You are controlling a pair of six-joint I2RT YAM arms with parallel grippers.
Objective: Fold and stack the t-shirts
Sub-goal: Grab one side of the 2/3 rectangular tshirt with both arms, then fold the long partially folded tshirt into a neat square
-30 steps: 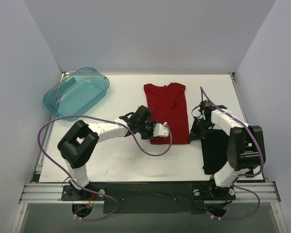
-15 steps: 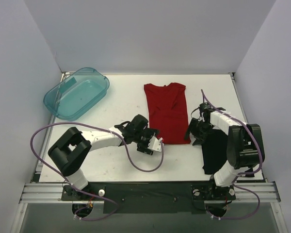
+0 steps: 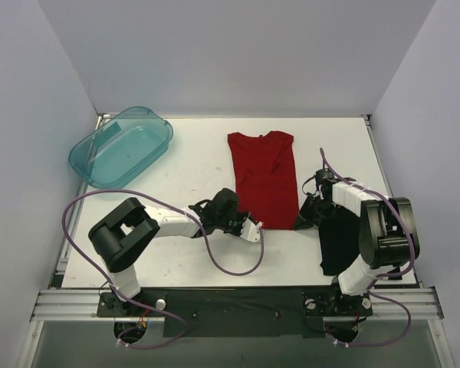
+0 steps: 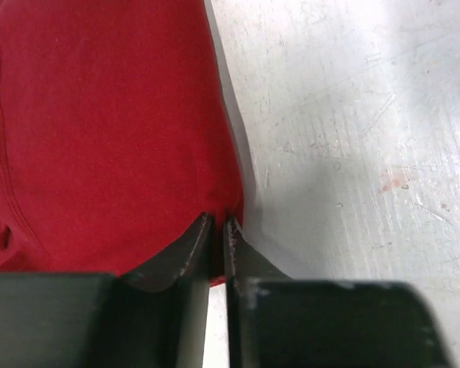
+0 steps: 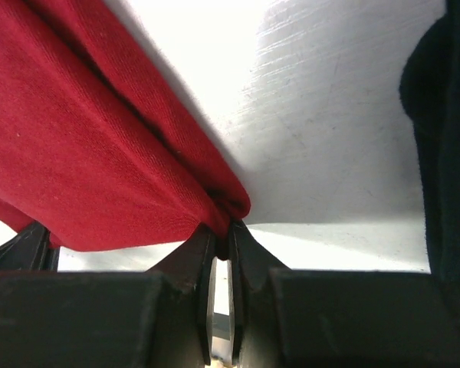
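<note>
Lying lengthwise on the middle of the table (image 3: 169, 264), the red t-shirt (image 3: 262, 178) has its neck toward the far wall and its hem toward the arms, and it shows as a tall strip. Both near corners are taken: the left gripper (image 3: 254, 228) is at the near left corner and the right gripper (image 3: 302, 221) at the near right one. Seen from the left wrist, the left gripper (image 4: 218, 222) has its jaws drawn almost together, with only a thin slit between them. The corner of the red t-shirt (image 4: 100, 130) is pinched at their tips, and the cloth beyond lies flat on the table. Seen from the right wrist, the right gripper (image 5: 221, 230) likewise has its jaws closed narrow on a bunched fold of the red t-shirt (image 5: 84, 146), which rises off the table there and throws a shadow beneath it. The black t-shirt (image 3: 339, 239) lies on the near right part of the table, beside the right arm and partly hidden by it. In the right wrist view the black t-shirt (image 5: 445, 138) is a dark edge at the right side, apart from the red cloth. A translucent teal tub (image 3: 84, 170) sits at the far left corner, well apart from both shirts.
</note>
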